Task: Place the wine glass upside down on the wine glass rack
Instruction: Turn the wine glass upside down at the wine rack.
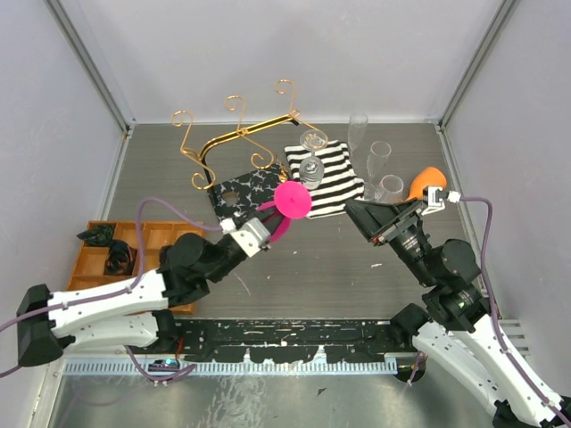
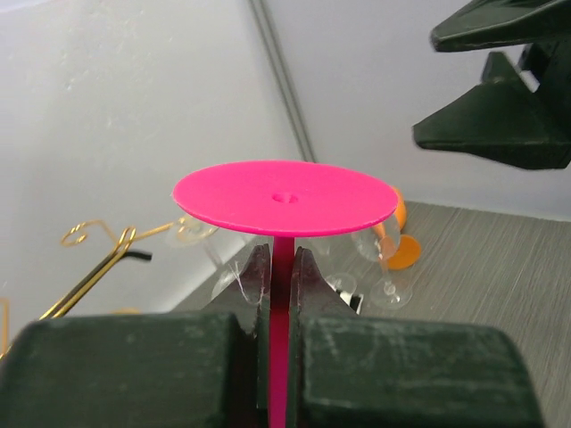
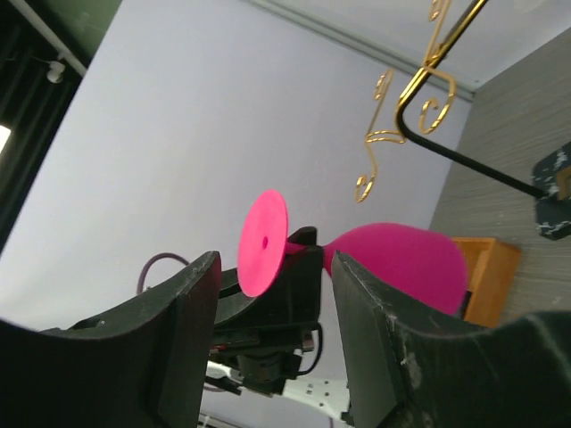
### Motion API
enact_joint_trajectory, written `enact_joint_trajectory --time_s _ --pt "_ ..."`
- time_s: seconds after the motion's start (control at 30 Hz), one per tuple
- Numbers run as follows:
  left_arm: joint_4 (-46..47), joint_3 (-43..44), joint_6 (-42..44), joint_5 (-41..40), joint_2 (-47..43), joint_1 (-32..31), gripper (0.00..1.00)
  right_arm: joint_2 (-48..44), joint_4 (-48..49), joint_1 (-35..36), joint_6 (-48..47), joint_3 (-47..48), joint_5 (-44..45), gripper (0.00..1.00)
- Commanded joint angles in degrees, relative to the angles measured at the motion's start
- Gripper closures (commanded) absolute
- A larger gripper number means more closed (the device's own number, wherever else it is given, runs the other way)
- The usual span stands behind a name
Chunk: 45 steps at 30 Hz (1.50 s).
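Observation:
A pink wine glass (image 1: 292,200) hangs base-up over the table's middle, just in front of the wine glass rack (image 1: 234,138), a gold wire stand on a black marbled base (image 1: 243,190). My left gripper (image 2: 283,267) is shut on its stem, right under the flat round foot (image 2: 285,198). Its bowl (image 3: 406,263) shows in the right wrist view, behind the left gripper (image 3: 299,285). My right gripper (image 3: 272,276) stands open to the right of the glass, nothing between its fingers (image 2: 500,89).
A black-and-white striped cloth (image 1: 332,174) lies right of the rack with a clear glass hanging upside down from the rack above it. More clear glasses (image 1: 379,156) and an orange glass (image 1: 426,183) stand at the right. A wooden tray (image 1: 134,250) sits at the left.

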Motion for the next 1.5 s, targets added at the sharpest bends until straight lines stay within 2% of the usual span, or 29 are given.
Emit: enact_joint_trajectory --time_s 0.0,0.1,0.17,0.27,0.37,0.5,0.67,1.03,1.2,1.47 --pt "-6.7 -4.2 -2.1 -7.9 -8.5 0.3 1.0 -2.2 -4.7 0.2 -8.0 2.1 5.3 0.41" --pt "-11.2 -7.4 -4.0 -10.4 -13.8 0.9 1.0 -3.4 -6.6 0.2 -10.2 1.6 7.9 0.42" --pt "-12.1 -9.9 -6.1 -9.1 -17.4 2.4 1.0 -4.0 -7.3 0.2 -11.3 1.2 9.1 0.42" --pt "-12.8 -12.9 -10.4 -6.9 -20.8 7.3 1.0 -4.0 -7.3 0.2 -12.4 0.7 10.0 0.42" --pt "-14.5 -13.9 -16.3 -0.5 -20.9 15.1 1.0 -3.2 -7.4 0.2 -13.2 1.0 10.0 0.42" --pt "-10.2 -16.0 -24.8 8.7 -18.9 24.3 1.0 -2.3 -7.7 0.2 -14.0 1.1 9.2 0.42" --pt "-6.8 -19.7 -28.7 11.1 -19.5 28.9 1.0 -2.1 -8.1 0.1 -14.7 0.9 9.5 0.42" --pt "-13.8 -22.4 -26.9 9.7 -32.2 33.6 1.0 -1.5 -8.4 0.2 -15.6 0.8 9.1 0.42" --pt "-19.5 -22.4 -23.8 5.7 -38.6 33.9 1.0 -1.0 -8.5 0.2 -15.1 0.8 8.0 0.42" --pt "-18.2 -23.1 -20.4 -0.9 -39.8 35.1 1.0 -0.9 -8.3 0.2 -14.7 1.5 7.1 0.42"
